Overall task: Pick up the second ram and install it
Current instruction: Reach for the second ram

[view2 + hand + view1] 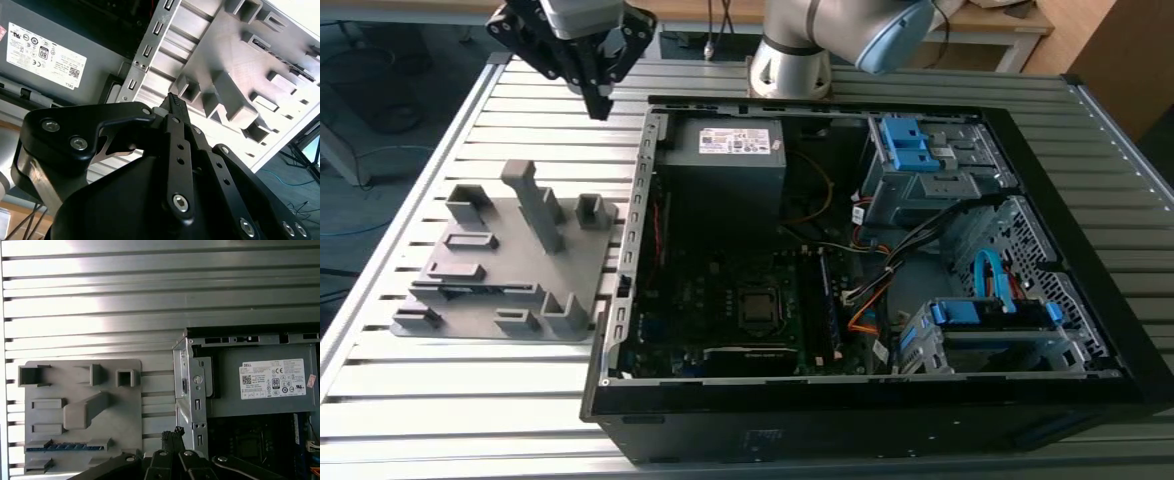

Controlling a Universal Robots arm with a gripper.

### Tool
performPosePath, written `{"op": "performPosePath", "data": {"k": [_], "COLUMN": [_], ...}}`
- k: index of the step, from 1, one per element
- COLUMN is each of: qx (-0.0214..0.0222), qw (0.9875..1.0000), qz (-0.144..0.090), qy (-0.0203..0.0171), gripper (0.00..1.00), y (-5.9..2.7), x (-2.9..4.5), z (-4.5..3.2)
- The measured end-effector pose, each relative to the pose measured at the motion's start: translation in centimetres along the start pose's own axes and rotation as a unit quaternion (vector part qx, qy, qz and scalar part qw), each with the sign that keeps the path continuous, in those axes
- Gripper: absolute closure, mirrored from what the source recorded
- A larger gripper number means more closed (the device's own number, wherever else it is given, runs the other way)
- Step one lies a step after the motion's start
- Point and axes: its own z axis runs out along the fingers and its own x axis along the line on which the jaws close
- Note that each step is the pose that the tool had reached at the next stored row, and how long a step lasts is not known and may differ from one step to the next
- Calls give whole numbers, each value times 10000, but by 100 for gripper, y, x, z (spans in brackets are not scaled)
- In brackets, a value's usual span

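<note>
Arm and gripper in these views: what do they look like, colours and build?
Silver-grey tubular arm with light-blue joint caps. Matte black gripper built of flat linkage bars pinned with silver hex-socket screws, tapering to narrow black fingers.

Arm (790,62): silver-grey tubular segments with rounded joint housings.
Joint cap (902,35): light blue, smooth, domed.
Wrist flange (582,14): pale grey cylinder above the tool.
Gripper (598,104): matte black linkage-bar build, tapering to a narrow tip.
Fingers (175,131): flat black bars, each with a row of small round holes; tips finely toothed.
Linkage housing (75,131): black, rounded edges, with a bright metal plate behind it.
Screws (180,201): silver socket-head, seated at the pivots in both wrist views.
</note>
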Motion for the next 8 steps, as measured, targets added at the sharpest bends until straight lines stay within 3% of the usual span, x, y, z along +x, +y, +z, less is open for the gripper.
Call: {"op": "performPosePath", "data": {"k": [8], "qx": [0], "qw": [10000], "qz": [0], "qy": [0], "gripper": [90], "y": [-10], "x": [129], "z": [-4]}}
